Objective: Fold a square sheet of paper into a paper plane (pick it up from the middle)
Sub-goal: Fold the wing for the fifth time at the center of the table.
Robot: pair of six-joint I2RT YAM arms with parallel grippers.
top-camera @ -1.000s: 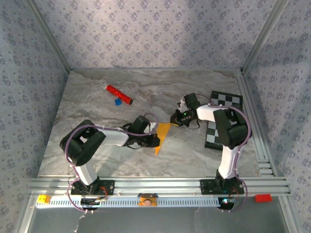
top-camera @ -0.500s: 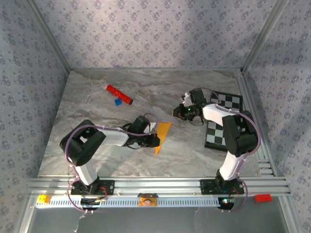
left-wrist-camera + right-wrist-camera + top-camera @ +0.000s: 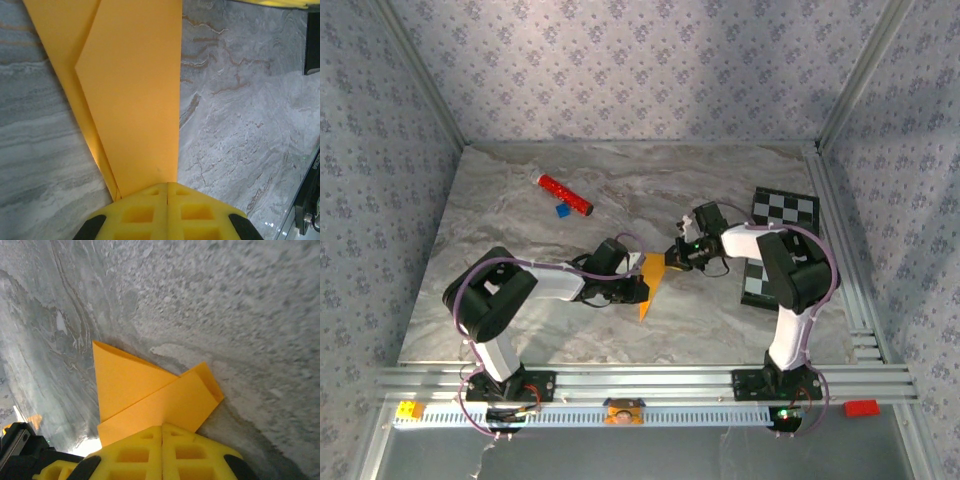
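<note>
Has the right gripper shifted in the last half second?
Yes. The right gripper has swung left and nearer, away from the checkered board, back onto the folded paper.

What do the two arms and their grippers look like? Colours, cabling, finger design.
The left arm and right arm match: black joint housings, white link covers, a thin purple cable looping alongside. The left gripper and right gripper have yellow fingers moulded with square pockets, black at the outer edges.

paper (image 3: pixel 653 280) on table (image 3: pixel 720 180), cylinder (image 3: pixel 565 195) behind
</note>
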